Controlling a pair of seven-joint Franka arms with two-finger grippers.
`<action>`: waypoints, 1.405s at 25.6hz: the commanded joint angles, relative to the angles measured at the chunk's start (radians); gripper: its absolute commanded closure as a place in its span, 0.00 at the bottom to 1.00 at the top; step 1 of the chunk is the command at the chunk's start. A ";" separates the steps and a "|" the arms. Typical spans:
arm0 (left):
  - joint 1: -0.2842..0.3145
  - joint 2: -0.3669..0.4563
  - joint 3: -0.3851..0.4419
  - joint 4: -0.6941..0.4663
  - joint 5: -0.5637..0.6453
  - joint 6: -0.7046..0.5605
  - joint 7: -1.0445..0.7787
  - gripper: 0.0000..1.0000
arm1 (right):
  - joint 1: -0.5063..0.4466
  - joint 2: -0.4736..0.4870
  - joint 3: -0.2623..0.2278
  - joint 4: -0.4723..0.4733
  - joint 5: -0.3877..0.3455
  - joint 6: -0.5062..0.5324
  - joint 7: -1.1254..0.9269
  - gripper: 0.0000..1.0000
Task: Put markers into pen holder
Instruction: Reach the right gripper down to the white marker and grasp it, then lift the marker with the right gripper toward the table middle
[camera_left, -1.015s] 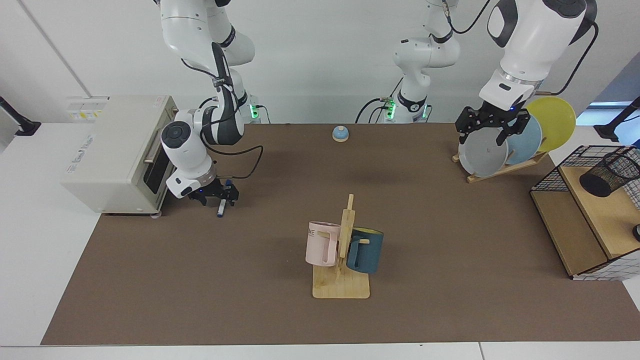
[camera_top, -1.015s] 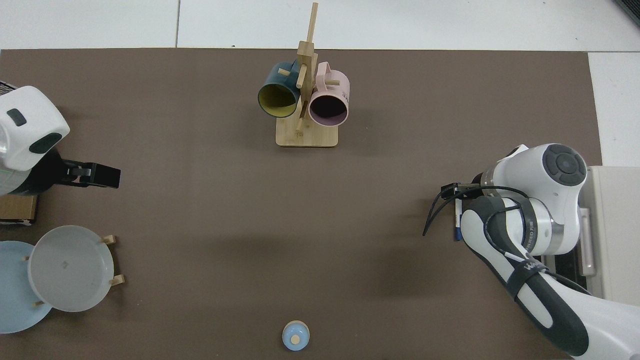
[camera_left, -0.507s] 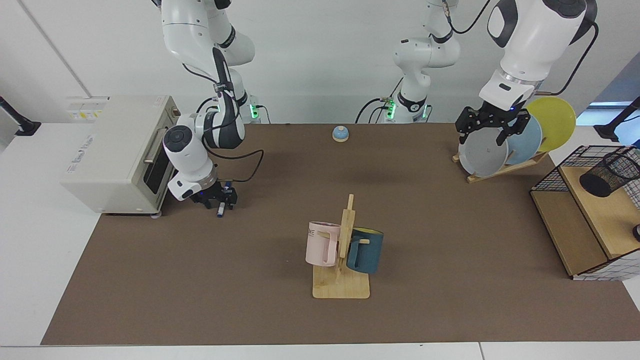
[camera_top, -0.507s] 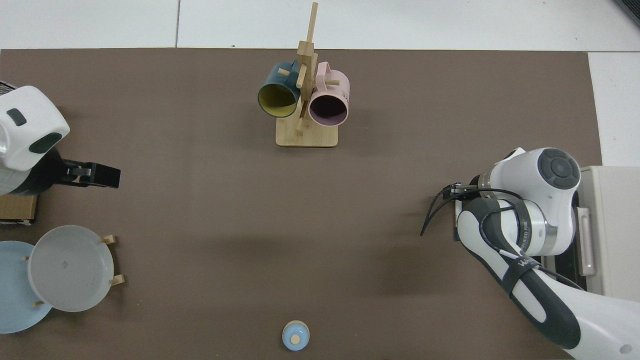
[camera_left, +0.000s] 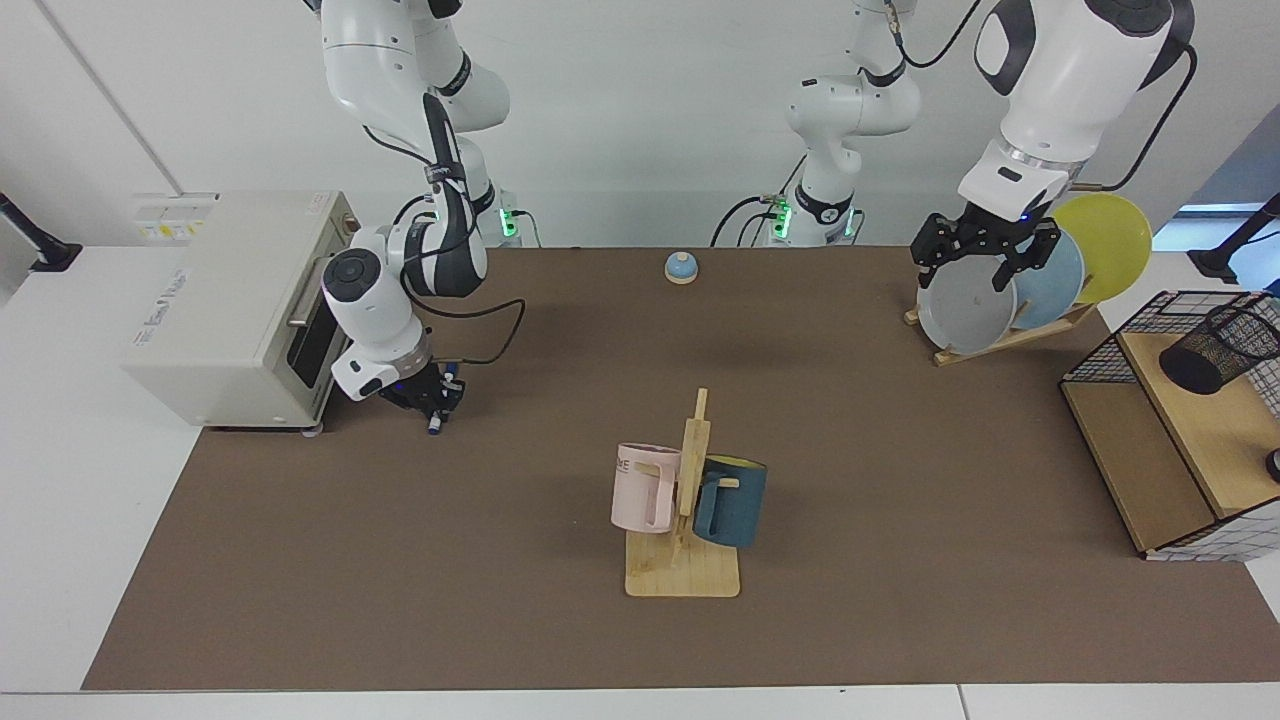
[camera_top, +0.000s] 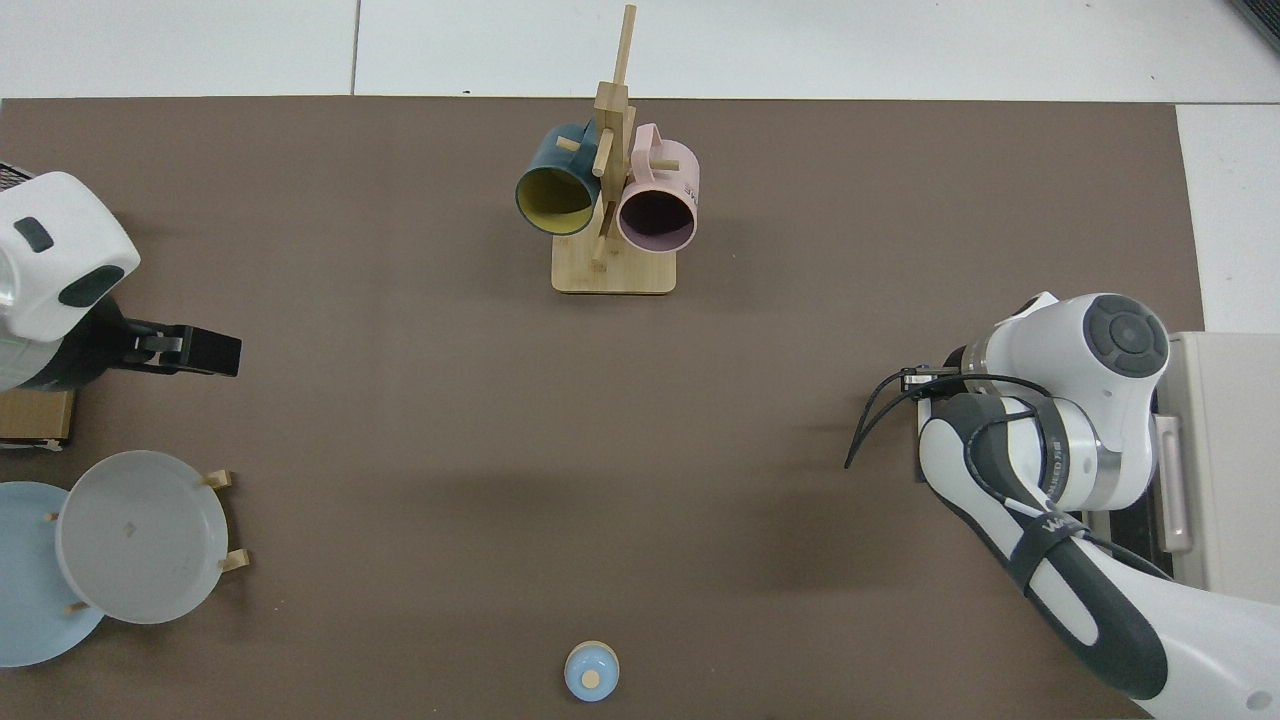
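Observation:
The marker (camera_left: 440, 405), white with blue ends, lies flat on the mat just in front of the toaster oven. My right gripper (camera_left: 433, 397) is shut on its barrel. In the top view the right arm's wrist (camera_top: 1060, 400) covers the marker. The pen holder (camera_left: 1220, 348), a small black mesh cup, stands on the wooden shelf at the far right of the facing view. It is out of the top view. My left gripper (camera_left: 985, 255) hangs open and empty above the plate rack, and also shows as the left gripper (camera_top: 200, 351) in the top view.
A toaster oven (camera_left: 235, 300) stands right beside the right gripper. A wooden mug tree (camera_left: 690, 500) with a pink and a dark blue mug is mid-table. A plate rack (camera_left: 1020, 285), a small blue bell (camera_left: 681, 267) and the wire basket with shelves (camera_left: 1170, 430) lie beyond.
The right gripper's fingers have drawn together onto the marker, and the hand has shifted slightly toward the toaster oven. The left arm has not moved.

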 joint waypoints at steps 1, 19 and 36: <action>0.000 -0.018 0.003 -0.020 -0.012 -0.006 0.009 0.00 | -0.008 0.009 0.011 0.002 0.017 0.014 0.020 1.00; -0.002 -0.018 0.003 -0.023 -0.012 0.006 0.280 0.00 | 0.130 -0.072 0.014 0.231 0.172 -0.292 0.532 1.00; -0.017 -0.027 -0.003 -0.054 -0.090 0.061 0.973 0.00 | 0.248 -0.110 0.026 0.404 0.296 -0.441 0.959 1.00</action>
